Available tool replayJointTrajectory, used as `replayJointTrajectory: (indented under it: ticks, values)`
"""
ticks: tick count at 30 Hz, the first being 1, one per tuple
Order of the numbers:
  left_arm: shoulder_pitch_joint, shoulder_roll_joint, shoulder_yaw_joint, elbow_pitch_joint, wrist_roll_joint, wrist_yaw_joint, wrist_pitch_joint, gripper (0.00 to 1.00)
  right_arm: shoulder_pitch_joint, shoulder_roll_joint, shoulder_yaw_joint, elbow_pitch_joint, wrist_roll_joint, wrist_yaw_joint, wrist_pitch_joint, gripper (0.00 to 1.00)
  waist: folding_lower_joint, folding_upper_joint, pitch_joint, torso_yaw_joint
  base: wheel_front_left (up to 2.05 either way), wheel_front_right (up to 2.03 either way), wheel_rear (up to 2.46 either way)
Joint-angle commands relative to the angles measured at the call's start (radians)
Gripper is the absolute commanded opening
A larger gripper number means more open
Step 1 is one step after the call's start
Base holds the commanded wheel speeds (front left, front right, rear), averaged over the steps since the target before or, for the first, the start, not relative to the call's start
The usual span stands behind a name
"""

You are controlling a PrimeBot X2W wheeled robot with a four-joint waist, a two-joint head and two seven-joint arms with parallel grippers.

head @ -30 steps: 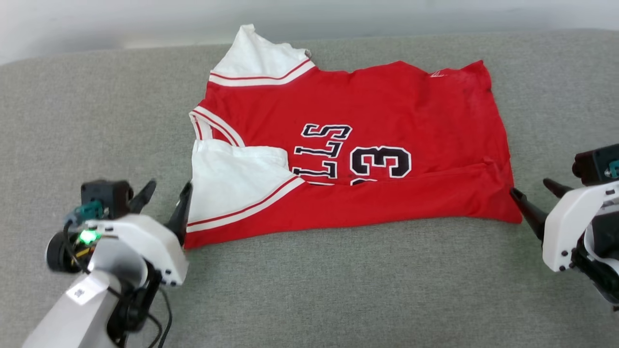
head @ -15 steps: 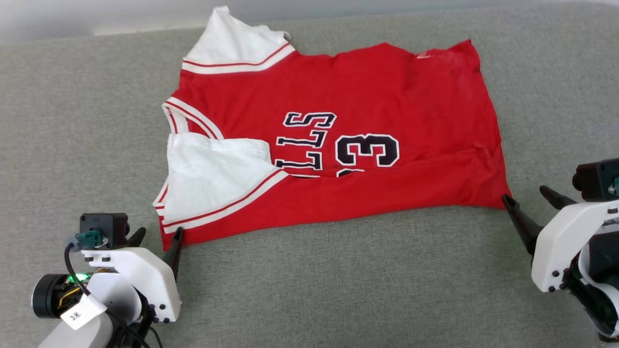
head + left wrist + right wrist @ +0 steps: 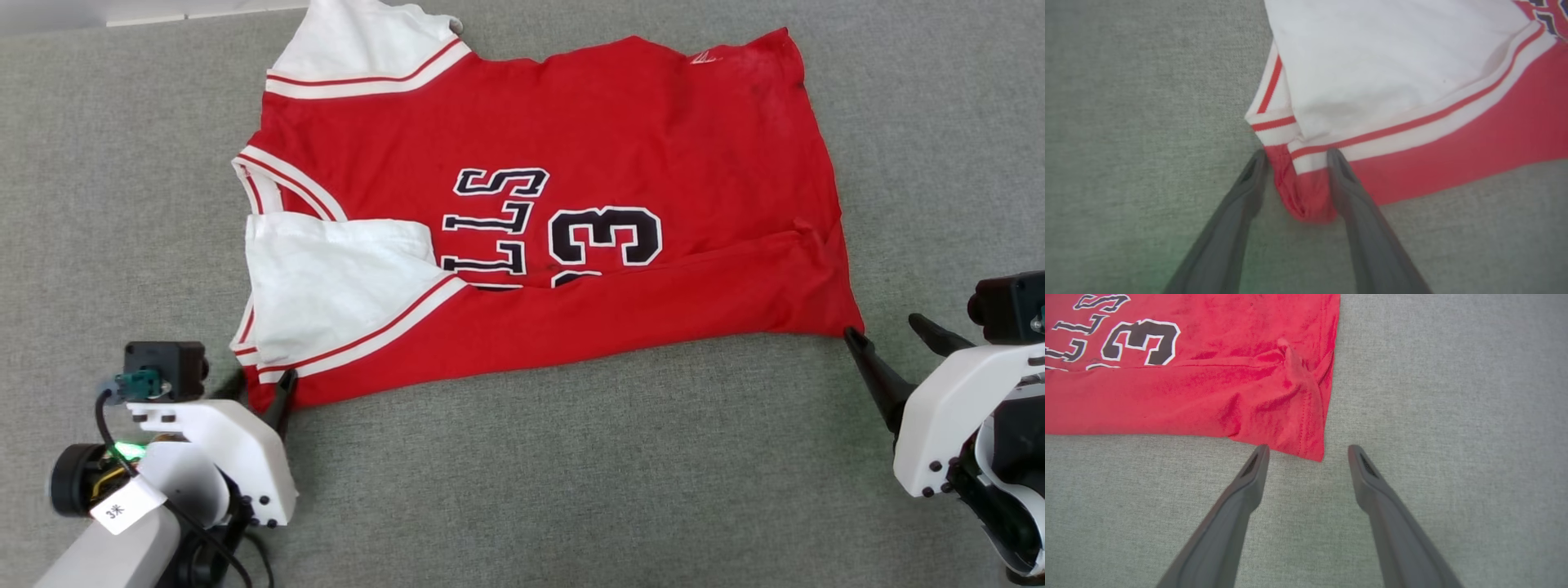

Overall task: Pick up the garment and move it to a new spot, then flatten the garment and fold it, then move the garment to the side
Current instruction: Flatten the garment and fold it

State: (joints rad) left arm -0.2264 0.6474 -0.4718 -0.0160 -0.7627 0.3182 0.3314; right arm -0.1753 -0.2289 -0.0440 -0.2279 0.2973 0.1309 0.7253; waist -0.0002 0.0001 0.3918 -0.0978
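Soft matt cloth garment [image 3: 653, 147] on a rough woven fabric surface [image 3: 571, 474]

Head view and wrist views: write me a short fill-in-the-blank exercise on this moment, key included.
The garment lies on a ____ cloth surface. The sleeve folded over its front is ____. A red corner sits between the fingers of the left gripper, which is ____, like the right gripper.
Missing: grey; white; open.
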Motion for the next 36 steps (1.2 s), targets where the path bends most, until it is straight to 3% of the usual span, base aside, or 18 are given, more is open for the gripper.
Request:
replayJointTrajectory:
  ticks: [1,11,23,31,32,33,34,36]
  values:
    - [0.053,-0.041,-0.063,0.053,-0.022,-0.026,0.054,0.0,0.003,-0.008,-0.002,0.005,-0.012,0.0,-0.005,1.0,0.0002,-0.0001,-0.006,0.007,0.0,0.0,0.0]
    - [-0.02,-0.033,-0.022,-0.06,0.039,-0.028,-0.077,0.0,-0.04,-0.011,-0.024,0.058,-0.02,0.0,0.037,1.0,0.0002,-0.0001,-0.042,0.063,0.0,0.0,0.0]
    - [-0.052,-0.012,-0.035,-0.224,0.098,-0.007,-0.083,0.0,-0.12,-0.013,-0.034,0.209,-0.145,-0.001,0.083,1.0,0.0002,-0.0001,0.013,0.124,0.0,0.0,0.0]
    - [-0.062,-0.018,-0.051,-0.225,0.104,-0.015,-0.079,0.0,-0.129,0.021,-0.012,0.328,-0.129,0.001,0.114,1.0,0.0002,-0.0001,0.05,0.151,0.0,0.0,0.0]
    - [-0.062,-0.019,-0.052,-0.221,0.101,-0.016,-0.08,0.0,-0.121,0.024,-0.005,0.345,-0.119,0.001,0.125,0.93,0.0002,-0.0001,0.052,0.153,0.0,0.0,0.0]
    - [-0.063,-0.019,-0.053,-0.217,0.098,-0.018,-0.08,0.0,-0.114,0.023,0.005,0.361,-0.115,0.002,0.136,0.4,0.0002,-0.0001,0.053,0.155,0.0,0.0,0.0]
    - [-0.063,-0.018,-0.054,-0.211,0.097,-0.02,-0.08,0.0,-0.109,0.02,0.013,0.373,-0.112,0.002,0.143,0.0,0.0002,-0.0001,0.054,0.157,0.0,0.0,0.0]
    - [-0.064,-0.018,-0.054,-0.197,0.094,-0.024,-0.082,0.0,-0.105,0.011,0.016,0.388,-0.107,0.002,0.143,0.0,0.0002,-0.0001,0.052,0.158,0.0,0.0,0.0]
